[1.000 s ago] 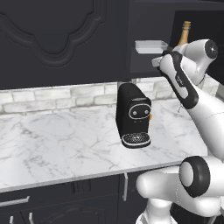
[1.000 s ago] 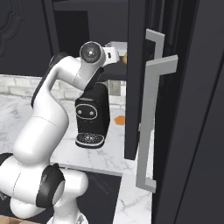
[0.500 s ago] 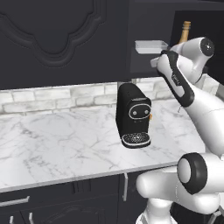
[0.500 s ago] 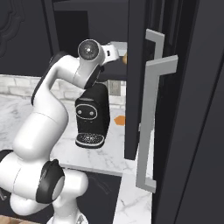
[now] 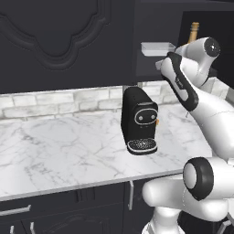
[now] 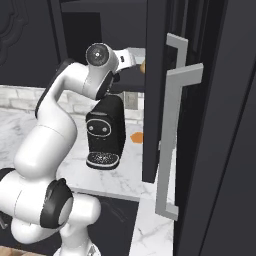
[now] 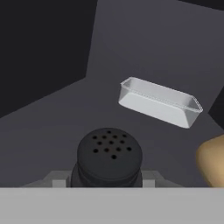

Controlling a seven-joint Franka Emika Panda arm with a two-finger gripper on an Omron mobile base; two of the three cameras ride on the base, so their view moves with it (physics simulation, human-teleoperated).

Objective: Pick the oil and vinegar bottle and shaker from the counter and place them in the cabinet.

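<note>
Holding the shaker (image 7: 109, 157) at the bottom of the hand view, perforated top facing the camera, grey finger pads (image 7: 148, 178) showing at both of its sides, so clamped on it by the look of things. Reaching with the gripper (image 5: 160, 65) up at the open cabinet (image 5: 155, 27), level with the dark shelf. Pointing the shaker's long axis along the hand's own line, straight at the shelf floor (image 7: 65, 118) ahead and beneath. Judging the coming move as a short push inward and a set-down, with bare shelf lying directly before the shaker and to its left in the hand view. Standing further in, a clear rectangular tray (image 7: 159, 103), well apart from the shaker; sitting just to the right, a tan-orange rounded shape (image 7: 212, 159) cut off by the frame edge, most likely the oil and vinegar bottle, already inside the cabinet. Matching that, a pale-stoppered neck (image 5: 194, 32) rising behind the arm in the left base view. Hiding the shaker's base and its gap to the shelf: its own top and the fingers, so contact with the shelf cannot be told. Blocking the gripper in the right base view: the robot's own wrist and hand. Leaving on the counter (image 5: 59, 146) the black coffee machine (image 5: 139, 121)
</note>
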